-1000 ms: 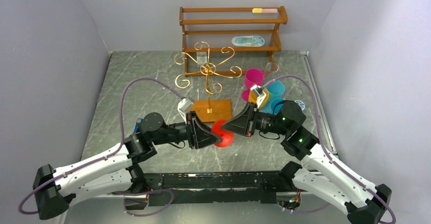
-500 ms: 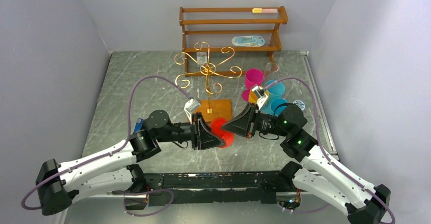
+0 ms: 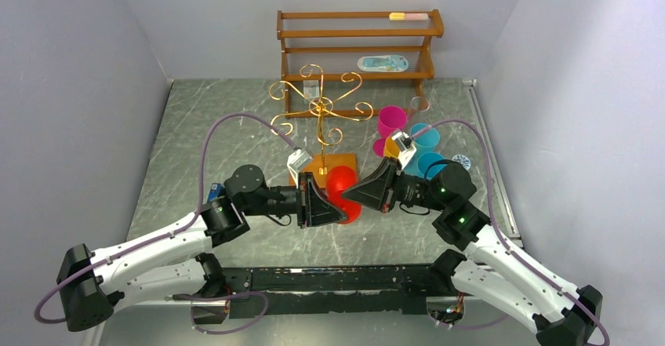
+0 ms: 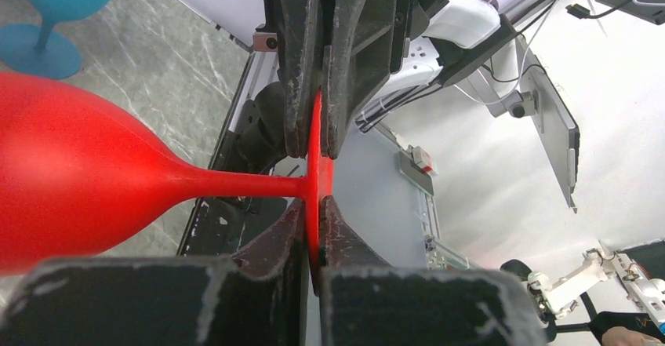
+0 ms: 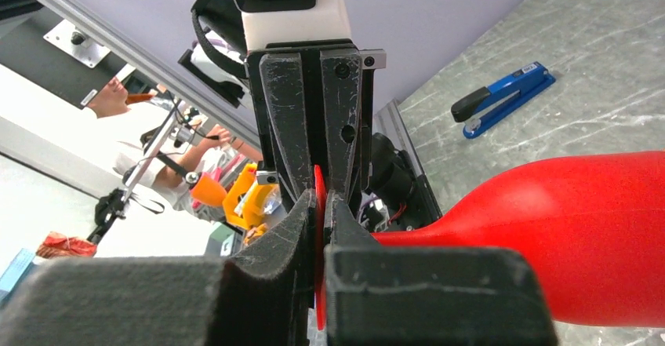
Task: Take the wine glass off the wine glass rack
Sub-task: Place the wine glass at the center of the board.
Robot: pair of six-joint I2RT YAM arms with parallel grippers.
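Observation:
The red wine glass (image 3: 343, 183) hangs level above the table, just in front of the wine glass rack (image 3: 320, 111), bowl toward the rack's wooden base (image 3: 314, 164). The rack's gold scroll arms carry nothing. My left gripper (image 3: 339, 214) comes in from the left and is shut on the glass's flat foot (image 4: 317, 165). My right gripper (image 3: 347, 195) comes in from the right, shut on the same foot (image 5: 318, 185). In the left wrist view my left gripper (image 4: 315, 205) pinches the foot from below and the right fingers (image 4: 345, 87) clamp it from above. The red bowl (image 5: 565, 236) fills the right wrist view's lower right.
Pink (image 3: 390, 120), blue (image 3: 426, 136) and orange (image 3: 390, 148) glasses stand close behind the right wrist. A three-tier wooden shelf (image 3: 357, 32) stands at the back wall. A blue stapler (image 5: 506, 99) lies on the marble table under the left forearm.
My left gripper has slid right and shut on the glass's foot. The right gripper has kept its hold, and the red bowl has swung toward the rack base.

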